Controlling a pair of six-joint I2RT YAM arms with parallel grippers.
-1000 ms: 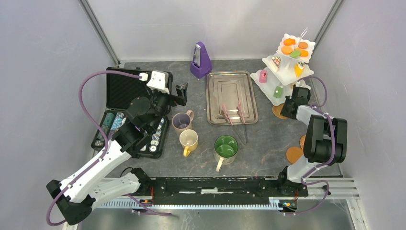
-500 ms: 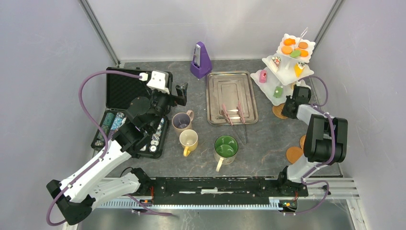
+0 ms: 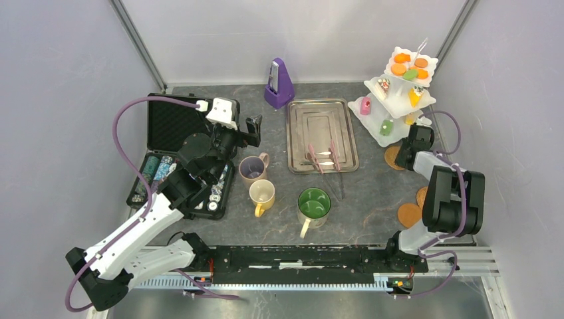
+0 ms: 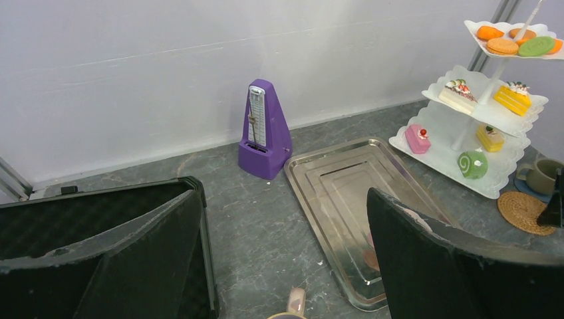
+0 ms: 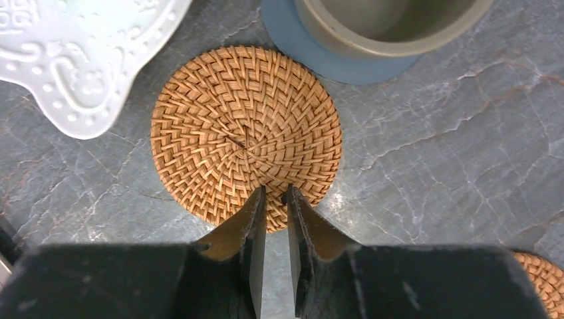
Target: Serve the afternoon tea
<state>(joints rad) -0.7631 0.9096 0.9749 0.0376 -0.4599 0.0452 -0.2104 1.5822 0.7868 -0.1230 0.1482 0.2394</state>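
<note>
The white three-tier stand (image 3: 399,93) stands at the back right with orange, green and pink pastries (image 3: 409,66) on it. My right gripper (image 3: 401,155) is low beside the stand, and its fingers are slightly apart at the near edge of a cork coaster (image 5: 246,136); the gripper shows in its wrist view (image 5: 274,191). The olive mug (image 5: 386,20) stands on a blue disc just beyond. The mauve mug (image 3: 253,169), yellow mug (image 3: 262,194) and big green mug (image 3: 313,204) stand mid-table. My left gripper (image 4: 286,266) is open and empty above the mauve mug.
A steel tray (image 3: 321,126) with pink tongs (image 3: 324,157) lies in the middle. A purple metronome (image 3: 279,83) stands behind it. An open black case (image 3: 174,126) of poker chips is at the left. Two more cork coasters (image 3: 408,214) lie by the right arm's base.
My right gripper has shifted a little to the right and nearer, and the cork coaster has slid with it. The left arm has barely moved.
</note>
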